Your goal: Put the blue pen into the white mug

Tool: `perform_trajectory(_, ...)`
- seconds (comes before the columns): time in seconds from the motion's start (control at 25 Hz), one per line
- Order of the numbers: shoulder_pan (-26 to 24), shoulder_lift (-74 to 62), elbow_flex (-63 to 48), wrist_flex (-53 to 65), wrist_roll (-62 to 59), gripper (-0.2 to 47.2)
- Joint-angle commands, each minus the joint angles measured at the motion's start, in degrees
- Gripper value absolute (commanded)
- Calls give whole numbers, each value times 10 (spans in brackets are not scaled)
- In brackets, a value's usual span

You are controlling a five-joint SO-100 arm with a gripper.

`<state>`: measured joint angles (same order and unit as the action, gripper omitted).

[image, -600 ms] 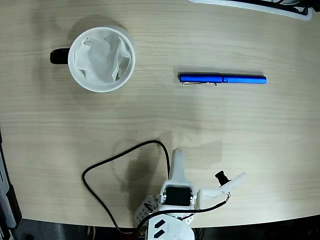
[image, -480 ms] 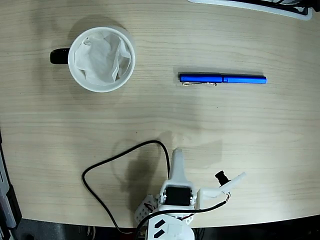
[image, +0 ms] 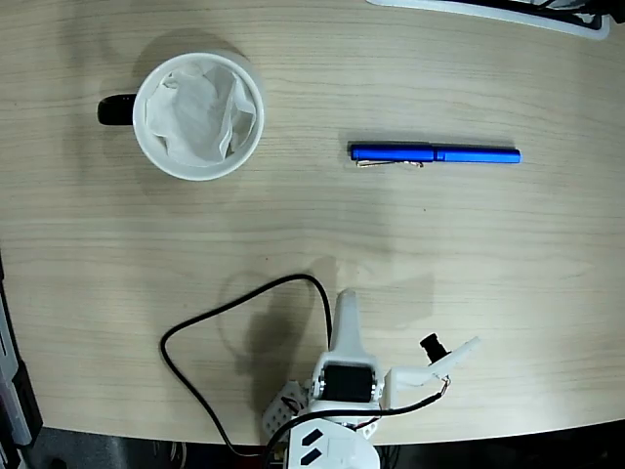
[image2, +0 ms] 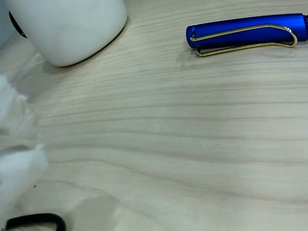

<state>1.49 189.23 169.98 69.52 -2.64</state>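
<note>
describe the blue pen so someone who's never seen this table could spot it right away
In the fixed view, start from the wooden table and look right of the white mug. The blue pen lies flat and alone there. It is the only slim, glossy blue thing, with a thin metal clip along its cap.

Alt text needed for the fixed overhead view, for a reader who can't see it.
A slim glossy blue capped pen lies flat on a pale wood-grain table, right of centre. A round white mug with a black handle and crumpled tissue inside stands apart at upper left. The white robot arm's hand sits at the bottom edge, closed, touching neither.
</note>
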Motion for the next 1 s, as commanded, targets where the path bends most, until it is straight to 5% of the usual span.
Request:
perform_trajectory(0.0, 5, 39, 8, 19, 5, 0)
perform_trajectory(0.64, 4, 29, 5, 17, 4, 0)
perform_trajectory(0.96, 22, -100, -91, -38, 4, 0)
